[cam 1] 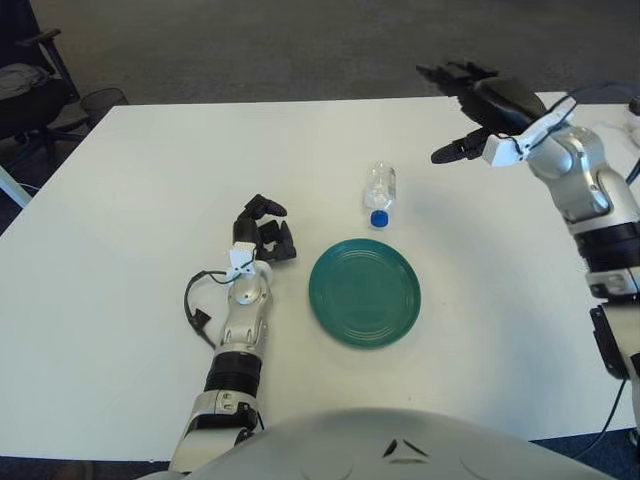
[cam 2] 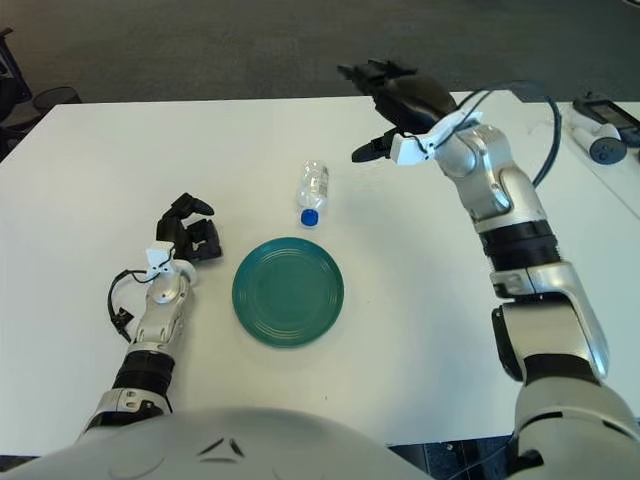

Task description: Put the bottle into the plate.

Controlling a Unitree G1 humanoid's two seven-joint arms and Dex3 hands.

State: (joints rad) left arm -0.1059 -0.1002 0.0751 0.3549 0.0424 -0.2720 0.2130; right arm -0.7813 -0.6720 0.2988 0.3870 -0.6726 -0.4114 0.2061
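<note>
clear plastic bottle (cam 1: 381, 192) lying on its side on the white surface (cam 1: 120, 200), blue cap (cam 1: 380, 217) pointing to 6 o'clock, toward the robot. not held by anything. green plate (cam 1: 365, 291) flat on the surface just at 6 o'clock from the bottle, close to the cap but not touching it. nothing on the plate.

right hand (cam 1: 470, 105) up in the air at about 2 o'clock from the bottle, over the far side of the surface. fingers (cam 1: 447, 72) spread wide and pointing to 9 o'clock, thumb hanging lower, holding nothing. well apart from the bottle. silver right arm (cam 2: 500, 200) reaching in from 4 o'clock with a black cable (cam 2: 548, 130) looping off it.

left hand (cam 1: 262, 235) at 9 o'clock from the plate, near its edge but apart from it. black fingers curled in tight, grasping nothing. left arm (cam 1: 240, 330) stretched along the surface toward 6 o'clock, a small black cable (cam 1: 192, 300) curling beside the wrist.

dark chair (cam 1: 30, 90) at 10 o'clock, off the surface on the grey floor (cam 1: 300, 50). a white cylinder with a dark grey end and a black device at the 3 o'clock edge of the surface in the right eye view, too small to tell what.
</note>
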